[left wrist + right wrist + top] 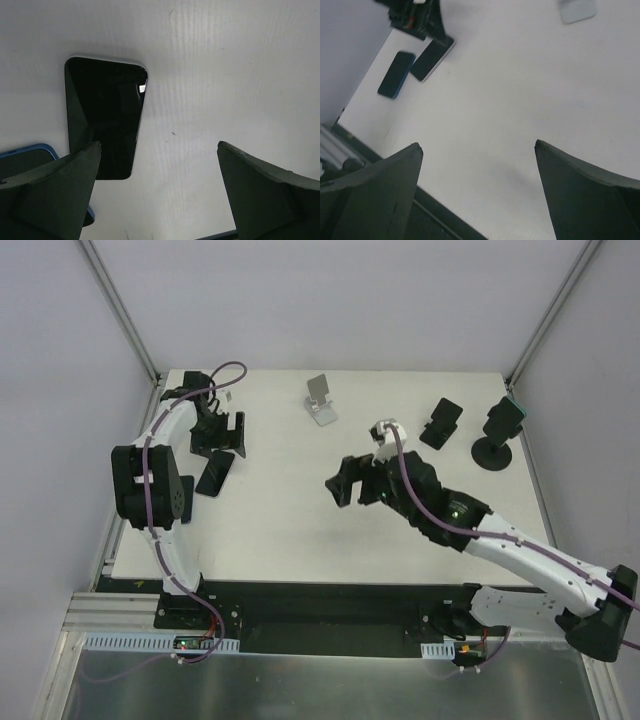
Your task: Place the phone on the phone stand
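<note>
While my left pincer [157, 145] hangs wide open and empty, the phone [105, 120] lies flat, not yet on the stand [320, 400].

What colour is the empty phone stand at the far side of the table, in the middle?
Silver-white; the phone stand shows best in the top external view.

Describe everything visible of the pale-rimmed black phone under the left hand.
The black glossy-screened phone with a pale silvery rim lies flat, screen up and dark, on the white table. Rounded corners; a small glare on one edge. The open left hand hovers over it, not gripping. A blue-edged phone lies beside it.
</note>
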You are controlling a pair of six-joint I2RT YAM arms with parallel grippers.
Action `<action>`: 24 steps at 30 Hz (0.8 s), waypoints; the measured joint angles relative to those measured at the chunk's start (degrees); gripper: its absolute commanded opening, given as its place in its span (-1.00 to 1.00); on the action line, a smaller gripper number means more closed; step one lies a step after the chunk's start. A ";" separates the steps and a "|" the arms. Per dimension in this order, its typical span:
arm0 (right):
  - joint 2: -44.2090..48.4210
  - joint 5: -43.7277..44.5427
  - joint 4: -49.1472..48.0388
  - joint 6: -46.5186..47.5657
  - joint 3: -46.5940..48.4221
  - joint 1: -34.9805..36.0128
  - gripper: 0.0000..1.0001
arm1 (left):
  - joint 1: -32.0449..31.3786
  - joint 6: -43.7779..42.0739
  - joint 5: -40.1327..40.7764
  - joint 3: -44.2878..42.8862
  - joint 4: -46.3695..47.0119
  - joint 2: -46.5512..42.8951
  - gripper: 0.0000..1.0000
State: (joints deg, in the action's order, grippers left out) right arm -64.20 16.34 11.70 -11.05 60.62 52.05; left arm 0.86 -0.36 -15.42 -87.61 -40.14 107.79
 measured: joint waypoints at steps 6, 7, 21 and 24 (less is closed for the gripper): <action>12.04 -3.04 0.33 1.27 -11.72 6.91 0.93 | 0.00 -4.09 4.76 -1.99 -4.37 4.72 0.98; 14.49 -3.30 0.74 1.49 -13.64 7.08 0.93 | 0.00 -4.61 5.49 -1.99 -4.76 4.83 0.98; 30.27 -9.25 5.88 -0.04 -27.96 7.08 0.93 | 0.00 -9.77 10.23 -2.97 -6.64 11.19 0.98; 33.00 -10.82 8.76 -0.48 -30.99 7.08 0.93 | 0.00 -10.60 11.02 -3.32 -6.80 11.21 0.98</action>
State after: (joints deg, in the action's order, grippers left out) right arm -31.20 5.52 20.47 -11.53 29.63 59.13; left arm 0.86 -10.96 -4.40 -90.94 -46.94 119.00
